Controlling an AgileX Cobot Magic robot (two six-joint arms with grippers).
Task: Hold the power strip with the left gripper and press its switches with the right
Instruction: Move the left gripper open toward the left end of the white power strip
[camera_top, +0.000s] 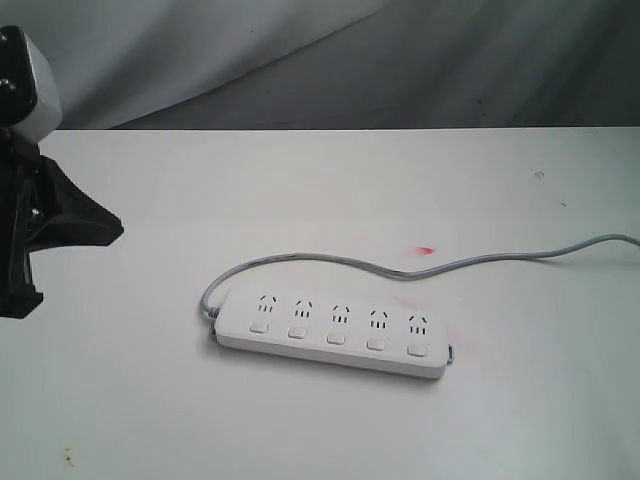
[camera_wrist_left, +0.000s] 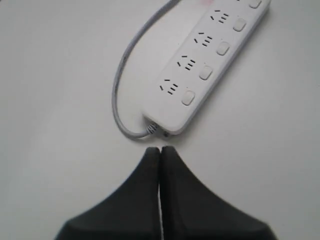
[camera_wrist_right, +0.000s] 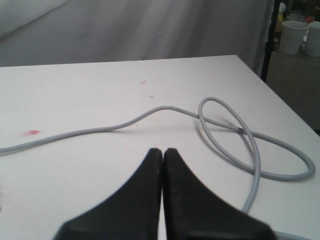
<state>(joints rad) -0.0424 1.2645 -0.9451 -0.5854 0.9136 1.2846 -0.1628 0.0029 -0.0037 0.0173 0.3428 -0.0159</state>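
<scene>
Left hand (camera_wrist_left: 160, 148) closed, empty, pointing at power strip (camera_top: 335, 330) mid-frame, likely to pin it | right hand (camera_wrist_right: 162, 150) closed, empty, narrowed for pressing | switches (camera_top: 336, 338) untouched

Light bright, even, diffuse; white table (camera_top: 130, 400) near washed out in all views. Thin soft shadow along near edge of power strip (camera_top: 335, 338). Grey backdrop (camera_top: 300, 60) dimmer, folds shaded. Exterior view slightly soft. Close to lens, left gripper (camera_wrist_left: 160, 149) and right gripper (camera_wrist_right: 162, 150) show blurred edges.
</scene>
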